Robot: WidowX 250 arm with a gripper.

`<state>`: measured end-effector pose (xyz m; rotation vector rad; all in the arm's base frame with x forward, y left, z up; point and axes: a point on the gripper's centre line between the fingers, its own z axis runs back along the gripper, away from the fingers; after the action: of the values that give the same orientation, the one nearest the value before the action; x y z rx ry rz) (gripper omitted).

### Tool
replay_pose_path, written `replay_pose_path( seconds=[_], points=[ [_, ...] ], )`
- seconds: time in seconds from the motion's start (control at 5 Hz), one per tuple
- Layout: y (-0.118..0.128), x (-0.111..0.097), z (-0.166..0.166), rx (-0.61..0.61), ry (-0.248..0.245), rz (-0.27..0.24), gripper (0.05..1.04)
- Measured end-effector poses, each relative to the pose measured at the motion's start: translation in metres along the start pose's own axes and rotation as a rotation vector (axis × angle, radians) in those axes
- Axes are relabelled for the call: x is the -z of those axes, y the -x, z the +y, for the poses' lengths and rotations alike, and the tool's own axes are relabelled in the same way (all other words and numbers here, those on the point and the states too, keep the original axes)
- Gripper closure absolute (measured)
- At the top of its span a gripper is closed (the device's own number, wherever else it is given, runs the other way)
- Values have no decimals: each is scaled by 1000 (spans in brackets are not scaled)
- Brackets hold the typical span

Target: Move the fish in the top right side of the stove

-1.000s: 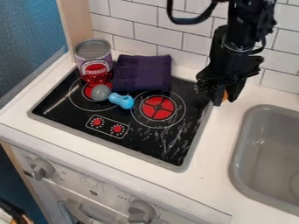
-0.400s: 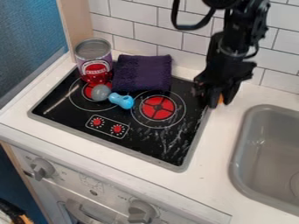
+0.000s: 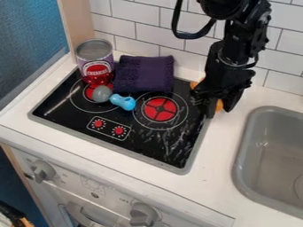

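Item under inspection: orange fish [image 3: 219, 105], at the rear right corner of the stove [image 3: 65, 108]. One patch of orange shows between the fingers of my end effector [image 3: 219, 112], another to their left, above the stove's rear edge; the middle is hidden behind the black parts. I find the fingers parted only by the body between them and pressed to it, which I judge to be a grip across the fish, leaving both ends free to swing round.

The end effector points down along the stove's right edge, an approach suited to a straight lowering. Whether the fish touches the surface, I cannot tell.

The corner is a sensible target: the can [image 3: 95, 60] and blue toy [image 3: 123, 102] occupy the stove's left and middle, and the folded purple cloth [image 3: 143, 74] lies along its rear. The sink [image 3: 238, 155] is well to the stove's right, across a strip of worktop [image 3: 216, 155].

Assessment: placement is nearly due. I advise a slight inward shift before release; let go at the edge, the fish could tip onto the worktop.
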<state>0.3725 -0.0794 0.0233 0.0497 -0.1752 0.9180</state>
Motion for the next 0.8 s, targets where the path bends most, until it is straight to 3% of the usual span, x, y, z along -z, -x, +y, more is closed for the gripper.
replay_pose_path(
  seconds=[0.2, 0.6, 0.8],
  points=[
    [1, 0, 2, -3, -7, 2, 112],
    [-5, -37, 3, -32, 62, -23, 84],
    [-5, -75, 4, -52, 125, -17, 84]
  ],
)
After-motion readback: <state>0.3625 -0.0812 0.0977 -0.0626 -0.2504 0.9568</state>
